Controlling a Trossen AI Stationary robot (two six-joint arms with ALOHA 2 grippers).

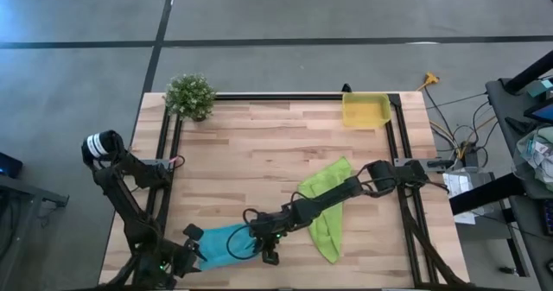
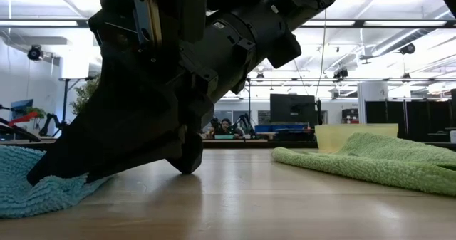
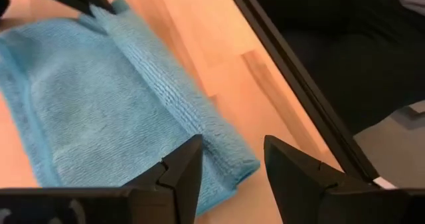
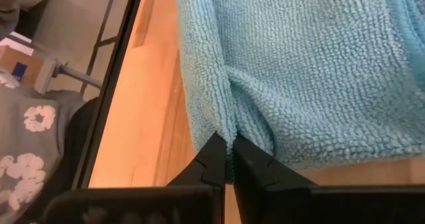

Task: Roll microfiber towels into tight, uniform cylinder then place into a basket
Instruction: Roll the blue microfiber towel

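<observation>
The soft turquoise-blue cloth [image 1: 223, 242] lies folded near the front left corner of the wooden worktop [image 1: 259, 144]. The right gripper [image 4: 229, 159] is clenched, pinching the blue cloth's edge. The left gripper [image 3: 232, 174] hangs with fingers apart just above its other end. The lime-green cloth [image 1: 328, 206] lies near the front right. The small yellow plastic basket [image 1: 365, 110] sits at the back edge.
</observation>
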